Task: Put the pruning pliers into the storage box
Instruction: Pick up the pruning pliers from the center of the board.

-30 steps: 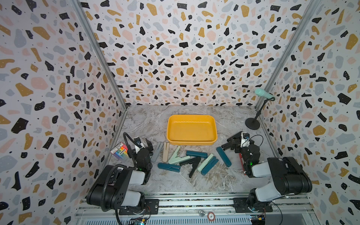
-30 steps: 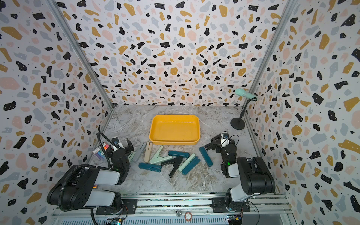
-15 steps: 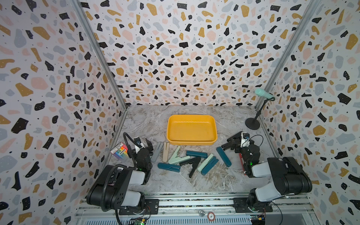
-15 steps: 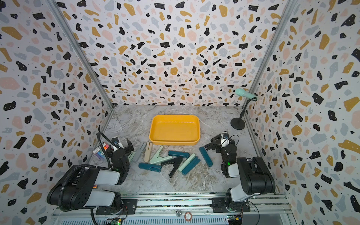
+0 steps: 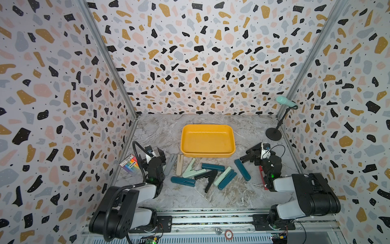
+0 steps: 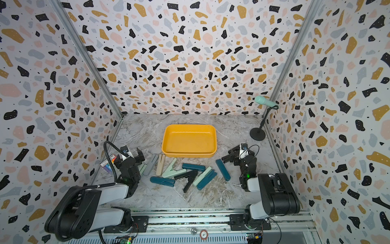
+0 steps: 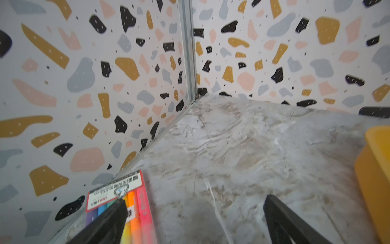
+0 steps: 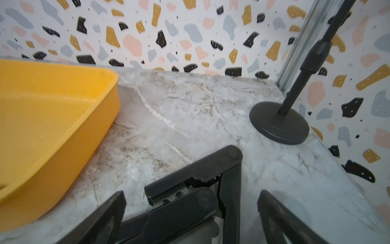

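My left end effector [image 5: 155,151] and right end effector [image 5: 250,155] gape wide, gripping nothing. The pliers [image 5: 212,166] lie scattered on the worktop [image 5: 190,200] just in front of the box [image 5: 207,154], between both. A black pair [image 8: 211,166] sits untouched inside the right one's spread.

Both top views sit high over the front rail [image 5: 211,219], angled down toward the back wall [image 5: 200,63], far enough to catch the whole desk [image 5: 190,196] edge to edge. The 2 overlap almost fully, just shifted sideways. Left wrist cam rides low behind the left tool [image 7: 194,200], close to the desk, facing the far left corner [image 7: 195,99]; the storage box [image 7: 375,169] edge clips in. Right wrist cam, just as low behind the right tool [image 8: 191,194], faces the far right corner [image 8: 280,84] and shares that box.
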Tool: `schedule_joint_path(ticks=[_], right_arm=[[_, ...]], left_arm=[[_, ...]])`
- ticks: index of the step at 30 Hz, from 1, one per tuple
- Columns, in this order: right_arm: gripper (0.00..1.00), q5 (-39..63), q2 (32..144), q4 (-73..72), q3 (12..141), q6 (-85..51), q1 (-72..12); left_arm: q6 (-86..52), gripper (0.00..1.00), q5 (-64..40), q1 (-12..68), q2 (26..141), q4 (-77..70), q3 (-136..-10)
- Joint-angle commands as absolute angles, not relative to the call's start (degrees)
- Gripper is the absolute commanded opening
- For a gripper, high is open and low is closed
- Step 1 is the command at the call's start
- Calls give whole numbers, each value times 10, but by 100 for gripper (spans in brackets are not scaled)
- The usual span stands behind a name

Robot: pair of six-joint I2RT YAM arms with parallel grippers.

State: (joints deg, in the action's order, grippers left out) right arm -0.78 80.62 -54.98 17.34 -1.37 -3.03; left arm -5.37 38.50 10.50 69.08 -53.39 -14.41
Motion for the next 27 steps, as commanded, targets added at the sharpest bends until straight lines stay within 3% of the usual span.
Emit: schedule_joint_path(ticks=[1, 6, 10, 17, 27], right_arm=[[99, -27, 761, -333, 268, -78, -11], [100, -18, 779, -176, 333, -160, 19], [99, 25, 806, -127, 358, -207, 51], [97, -10, 855, -61, 423, -192, 58], [87, 40, 927, -28, 497, -208, 61]], left_arm=[[-100, 99, 378, 101, 595, -462, -160], [-136, 100, 346, 116, 529, -400, -167], [-123, 100, 363, 173, 513, -385, -165], [-89, 100, 395, 276, 579, -378, -203], [-91, 100, 371, 291, 636, -402, -208]])
